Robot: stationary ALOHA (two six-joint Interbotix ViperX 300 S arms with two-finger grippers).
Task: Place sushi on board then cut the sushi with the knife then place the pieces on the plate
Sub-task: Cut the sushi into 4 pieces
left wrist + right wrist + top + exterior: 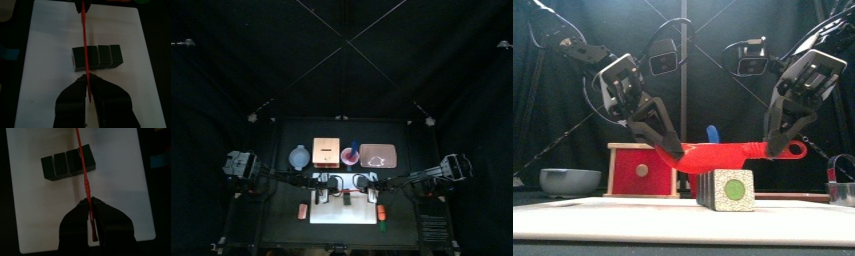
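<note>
A dark green sushi roll [727, 189] of several blocks lies on the white cutting board [593, 222]. A red toy knife [720, 154] hangs level just over the roll's top, held at both ends. My left gripper [671, 148] is shut on the blade end, and my right gripper [771, 148] is shut on the handle end. In the left wrist view the knife [83, 45] crosses the roll [100, 56] near the seam behind one end block. The right wrist view shows the same knife [83, 173] over the roll [67, 164]. I cannot tell whether the blade touches the roll.
Behind the board stand the blue-grey bowl [299, 157], the wooden box with a red drawer front [643, 170], the red cup [349, 156] with a blue knife [711, 132], and the pink tray [378, 155]. Small toy foods [303, 210] lie beside the board's sides.
</note>
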